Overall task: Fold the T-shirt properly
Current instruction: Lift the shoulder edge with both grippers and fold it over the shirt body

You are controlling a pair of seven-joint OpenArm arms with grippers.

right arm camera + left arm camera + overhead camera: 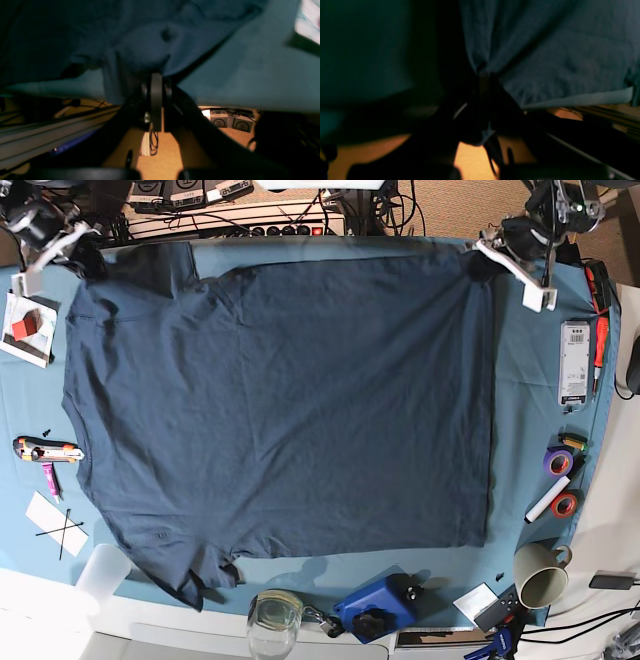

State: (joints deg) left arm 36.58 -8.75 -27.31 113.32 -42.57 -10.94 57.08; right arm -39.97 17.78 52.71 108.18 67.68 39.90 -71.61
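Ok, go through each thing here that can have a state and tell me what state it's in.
T-shirt: far edge held up, near part on the table cloth, unfolded, two far corners pinched.
Left gripper: shut on the T-shirt.
Right gripper: shut on the T-shirt.
Mug: upright.
Glass: upright.

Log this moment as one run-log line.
stage: corner grasp | T-shirt: far edge held up, near part on teal cloth | left gripper: shut on far corner | right gripper: shut on other far corner | fold: not started

A teal cloth [540,380] covers the desk; beyond its far edge, a power strip [285,225] lies on brown carpet [460,200].
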